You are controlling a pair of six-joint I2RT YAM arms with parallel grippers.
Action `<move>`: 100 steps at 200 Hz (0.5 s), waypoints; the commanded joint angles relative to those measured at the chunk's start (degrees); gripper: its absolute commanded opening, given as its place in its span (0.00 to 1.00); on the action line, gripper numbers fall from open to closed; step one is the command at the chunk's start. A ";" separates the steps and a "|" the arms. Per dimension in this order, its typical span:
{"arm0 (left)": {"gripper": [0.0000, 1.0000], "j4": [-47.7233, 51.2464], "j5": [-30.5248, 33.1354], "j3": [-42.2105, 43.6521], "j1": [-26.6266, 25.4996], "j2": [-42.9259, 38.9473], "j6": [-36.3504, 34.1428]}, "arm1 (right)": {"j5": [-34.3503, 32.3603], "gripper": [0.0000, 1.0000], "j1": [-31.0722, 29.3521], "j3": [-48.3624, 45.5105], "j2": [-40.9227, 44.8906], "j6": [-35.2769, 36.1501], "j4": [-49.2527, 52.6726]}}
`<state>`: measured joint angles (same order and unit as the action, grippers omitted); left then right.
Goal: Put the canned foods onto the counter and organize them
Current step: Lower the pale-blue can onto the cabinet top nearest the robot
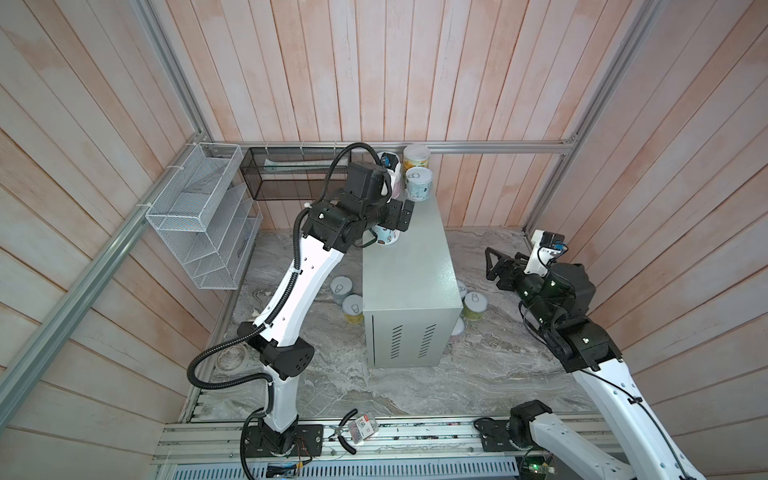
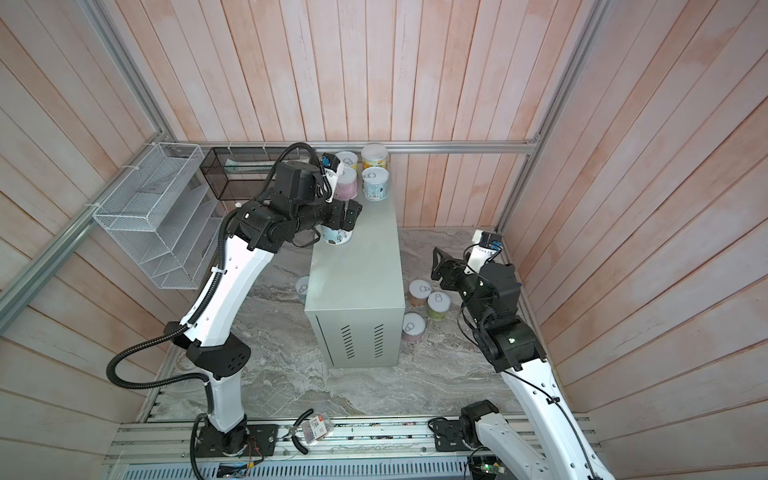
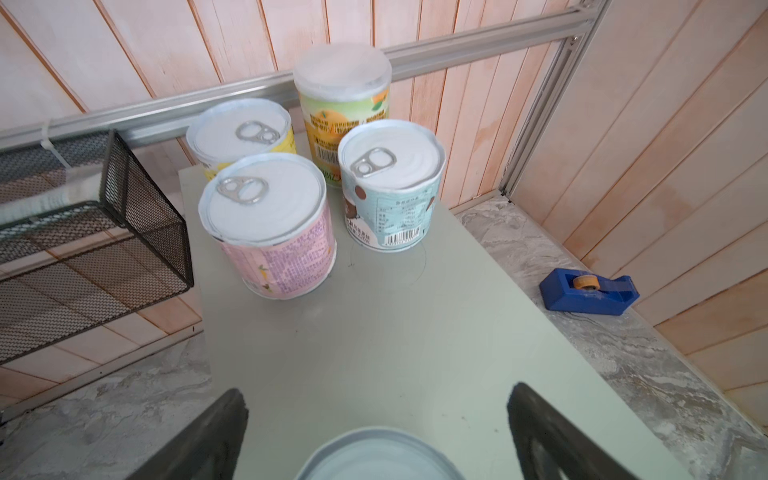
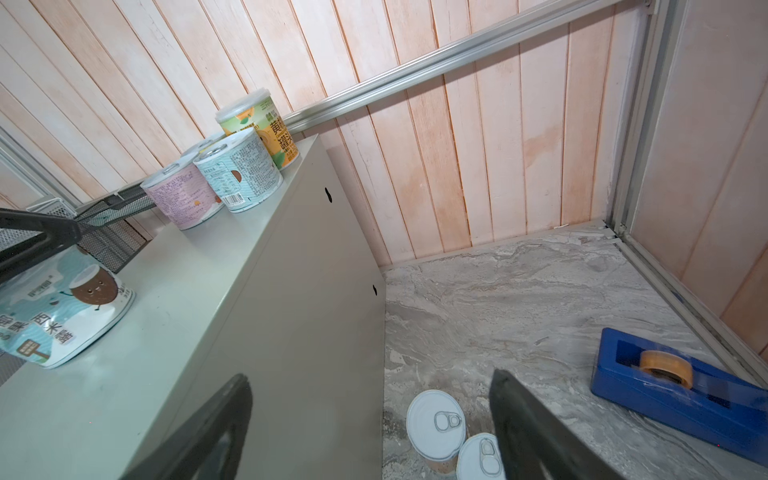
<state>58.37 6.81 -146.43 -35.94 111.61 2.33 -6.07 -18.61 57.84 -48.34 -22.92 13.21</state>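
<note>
Pale pink plank walls (image 1: 374, 62) close the cell on three sides, with a grey marble floor (image 1: 415, 386) below. A white wire rack (image 1: 199, 216) and a black mesh basket (image 1: 286, 174) hang on the far left. Two loose tins (image 1: 341, 286) stand on the marble, close against the left flank of the counter (image 1: 407, 266).

Over the counter's left edge the left gripper (image 3: 376, 395) hangs with its jaws spread wide on either side of a pale-blue tin (image 4: 62, 307). The tin sits upright on the flat top. The pads look clear of the label, though the angle makes that hard to swear to.

At the back of the counter four tins are grouped: yellow (image 3: 239, 133), pink (image 3: 266, 216), a taller orange one (image 3: 343, 91) and another pale-blue one (image 3: 390, 178).

Right of the counter, three more tins (image 2: 419, 291) wait on the marble. The right gripper (image 4: 370, 380) hovers near them, jaws apart and empty, and a blue tape dispenser (image 4: 665, 374) lies beyond it.

This looks like the approach stage of one grasp. The left arm needs to close its jaws on the tin. After that, the tins on the marble need fetching.
</note>
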 commanded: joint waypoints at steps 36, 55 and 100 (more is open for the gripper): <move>1.00 -11.67 7.91 14.92 -3.90 -14.85 -1.66 | -1.14 0.88 -0.10 1.66 0.06 0.34 0.46; 1.00 -15.36 10.87 26.02 -6.71 -21.86 -0.54 | -1.40 0.88 -0.09 1.52 0.18 0.25 0.99; 0.91 -23.89 12.12 46.51 -9.06 -34.87 1.72 | -1.89 0.88 -0.17 1.89 -0.57 0.19 2.04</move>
<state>40.64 16.82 -106.59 -44.95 80.07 2.57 -6.63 -18.61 58.13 -48.45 -22.90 13.89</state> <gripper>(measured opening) 0.934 0.881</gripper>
